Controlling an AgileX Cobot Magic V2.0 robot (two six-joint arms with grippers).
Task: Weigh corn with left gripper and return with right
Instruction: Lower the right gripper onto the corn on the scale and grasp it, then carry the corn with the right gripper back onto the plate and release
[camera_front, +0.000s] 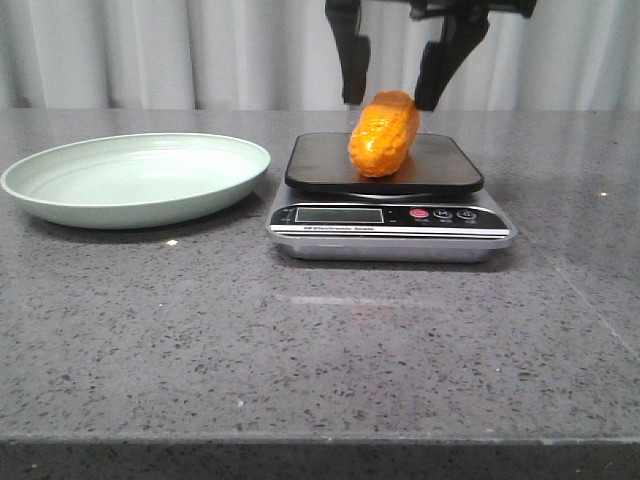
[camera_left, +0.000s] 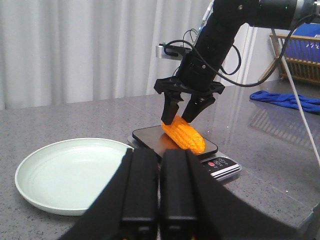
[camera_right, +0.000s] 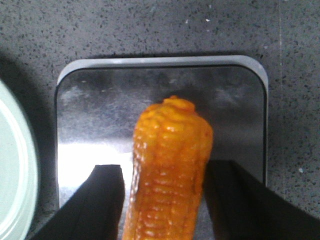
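The corn (camera_front: 383, 135) lies on the black platform of the silver kitchen scale (camera_front: 320, 160), and shows in the left wrist view (camera_left: 185, 135) and the right wrist view (camera_right: 170, 150). My right gripper (camera_front: 390, 102) hangs over it, open, one finger on each side of the cob's far end (camera_left: 178, 116). In the right wrist view the right gripper (camera_right: 170, 200) straddles the cob, with a gap at one finger and the other finger close to it. My left gripper (camera_left: 160, 200) is shut and empty, low in front of the plate and scale, out of the front view.
A pale green plate (camera_front: 130, 180) sits left of the scale (camera_left: 65, 175). A blue cloth (camera_left: 285, 97) and a wooden rack (camera_left: 300, 50) lie to the far right. White curtains stand behind the grey stone table.
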